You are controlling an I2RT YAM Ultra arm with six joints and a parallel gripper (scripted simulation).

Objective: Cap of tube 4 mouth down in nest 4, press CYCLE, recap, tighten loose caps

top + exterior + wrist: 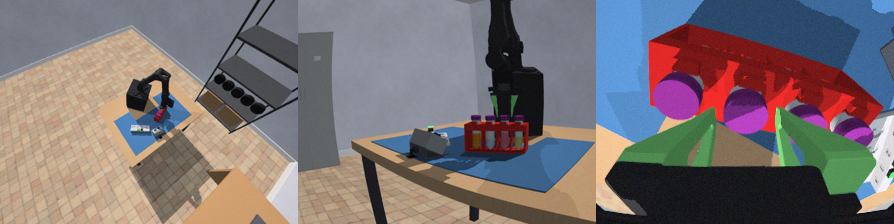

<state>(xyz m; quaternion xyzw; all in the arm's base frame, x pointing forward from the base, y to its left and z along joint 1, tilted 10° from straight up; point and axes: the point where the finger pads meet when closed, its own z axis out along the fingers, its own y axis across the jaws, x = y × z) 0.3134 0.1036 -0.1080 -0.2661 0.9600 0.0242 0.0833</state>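
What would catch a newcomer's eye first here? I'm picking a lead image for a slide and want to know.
The bright red decapping station on the blue mat, holding four purple-capped tubes with yellow, pale blue, pink and yellowish fills. Directly above it the black arm comes down, its gripper with green fingers half open and empty, hovering over the third cap from the left in the exterior view. Left of the rack sits the small grey key desk.

Three cameras on one bench: high, side-on, and riding the arm.
The top view hangs far up, looking steeply down at the whole room with the bench (122,153) small at centre. The exterior view sits low and near, facing the red rack (496,127) with the arm behind it. The wrist view peers past the tool (745,137), very close above that same rack (689,50), which all three share.
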